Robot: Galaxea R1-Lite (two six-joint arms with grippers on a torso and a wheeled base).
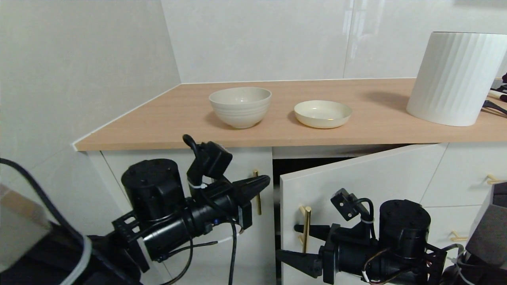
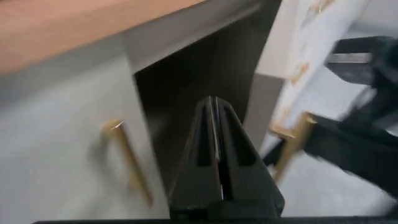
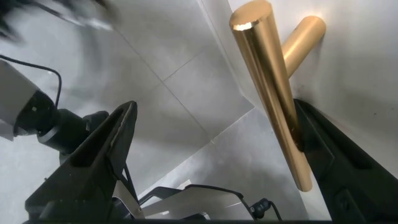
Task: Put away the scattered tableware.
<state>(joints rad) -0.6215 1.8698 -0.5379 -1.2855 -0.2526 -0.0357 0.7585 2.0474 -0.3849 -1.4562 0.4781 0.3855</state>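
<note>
A wooden countertop [image 1: 376, 118] holds a tall white ribbed container [image 1: 455, 79] at its right end; below, a white cabinet door [image 1: 376, 178] stands ajar. Mid-counter sit a deep cream bowl [image 1: 240, 106] and, just right of it (not touching), a shallow cream dish [image 1: 323, 113]. In front of the cabinet, the left gripper [image 1: 263, 182] has its fingers pressed together near the closed door's gold handle [image 1: 257, 200], while the right gripper [image 1: 300, 243] is spread wide around the ajar door's handle [image 1: 305, 221].
</note>
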